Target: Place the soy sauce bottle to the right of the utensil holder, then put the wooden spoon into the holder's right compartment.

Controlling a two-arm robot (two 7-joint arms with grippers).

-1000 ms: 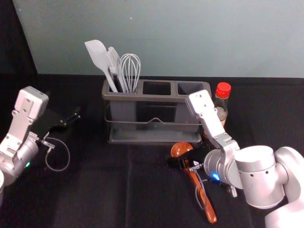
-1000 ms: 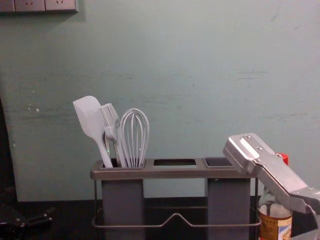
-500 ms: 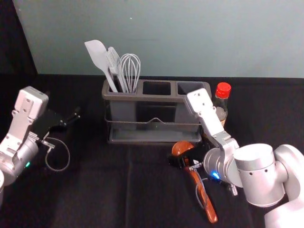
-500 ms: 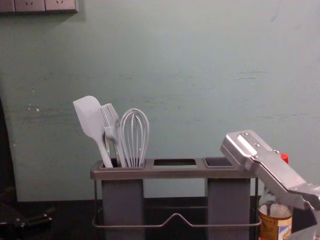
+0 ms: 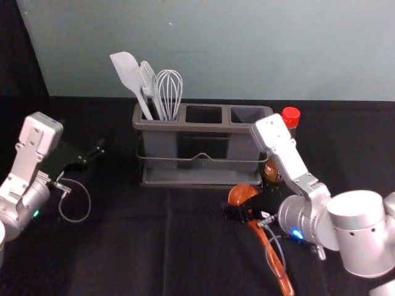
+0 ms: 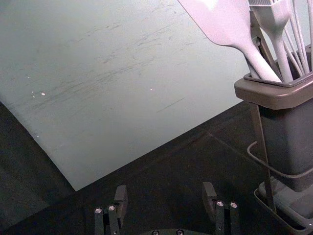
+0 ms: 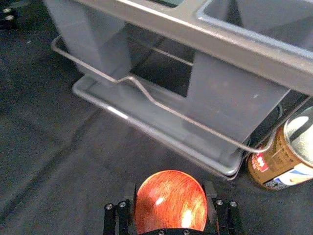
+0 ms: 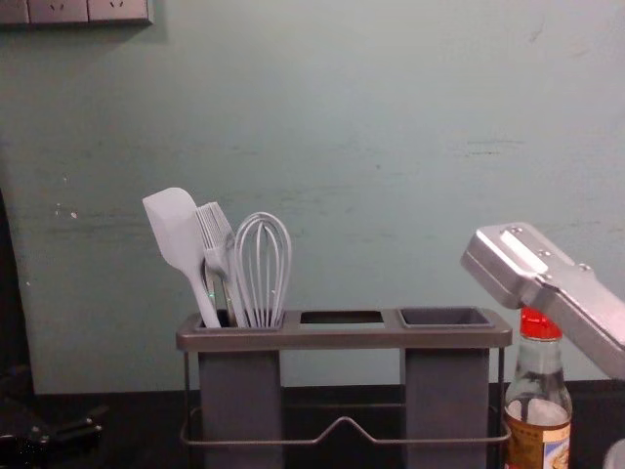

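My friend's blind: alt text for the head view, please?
The right gripper holds a wooden spoon before a utensil holder, utensils in its left compartment, a red-capped bottle at its right; the left gripper idles, far left.

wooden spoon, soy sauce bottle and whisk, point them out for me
Wooden spoon [image 7: 171, 201]: right wrist view, on its round bowl.
Soy sauce bottle [image 8: 538, 387]: chest view, on the glass shoulder.
Whisk [image 8: 263, 266]: chest view, on the wire loops.

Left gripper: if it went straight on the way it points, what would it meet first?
Probably the wall, with the left gripper passing left of the utensil holder; depth is unclear, so the black cloth might come first.
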